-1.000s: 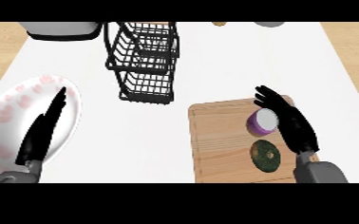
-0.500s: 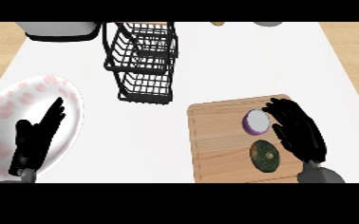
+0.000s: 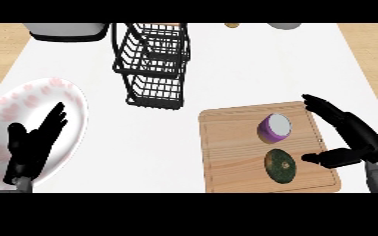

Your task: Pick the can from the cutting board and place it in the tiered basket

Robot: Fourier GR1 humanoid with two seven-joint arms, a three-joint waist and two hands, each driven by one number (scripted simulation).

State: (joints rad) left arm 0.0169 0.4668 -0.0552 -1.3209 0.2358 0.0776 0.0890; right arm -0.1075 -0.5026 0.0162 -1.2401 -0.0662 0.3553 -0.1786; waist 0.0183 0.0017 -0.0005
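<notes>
A: Which step is shown?

B: The approach. The right hand (image 3: pixel 347 135), lower right, is spread, thumb and fingers apart, beside the purple can (image 3: pixel 274 127) standing on the cutting board (image 3: pixel 229 155); next it must close round it.

A: And farther up?

B: The tiered basket (image 3: pixel 153 65), upper centre (top cropped). The left hand (image 3: pixel 33 145) rests open, lower left.

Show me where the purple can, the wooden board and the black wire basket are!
purple can (image 3: pixel 274 128), head view, on its pale round top.
cutting board (image 3: pixel 230 145), head view, on bare wood left of the can.
tiered basket (image 3: pixel 156 86), head view, on the wire mesh of its lowest tier.
</notes>
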